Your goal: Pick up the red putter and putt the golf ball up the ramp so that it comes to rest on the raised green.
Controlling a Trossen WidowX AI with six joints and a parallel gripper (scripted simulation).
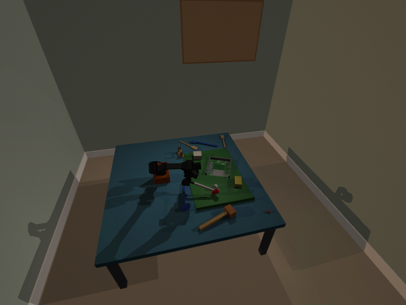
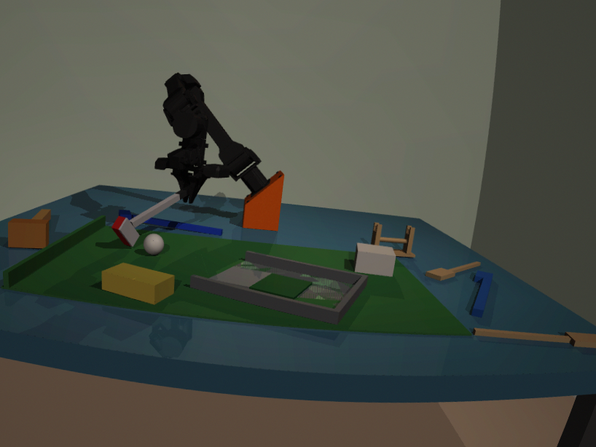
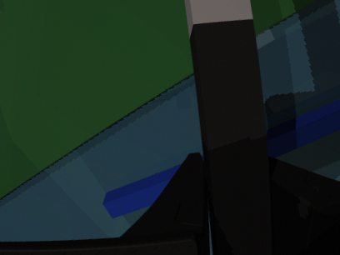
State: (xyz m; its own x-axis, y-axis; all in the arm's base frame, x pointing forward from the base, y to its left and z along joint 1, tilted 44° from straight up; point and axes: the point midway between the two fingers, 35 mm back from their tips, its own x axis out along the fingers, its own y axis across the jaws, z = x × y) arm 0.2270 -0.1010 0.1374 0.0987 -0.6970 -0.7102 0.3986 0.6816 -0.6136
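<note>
One claw point(image 2: 189, 194) is clamped on the red putter point(image 2: 144, 216) grip, its head just beside the golf ball point(image 2: 153, 244) at the ball's 9 o'clock in the exterior view. Risk: a glancing hit sends the ball into the yellow block point(image 2: 137, 282) at 6 o'clock instead of up the ramp point(image 2: 235, 275) to the raised green point(image 2: 280, 285); too hard a stroke would likely roll it off onto the desk point(image 2: 288, 356).
</note>
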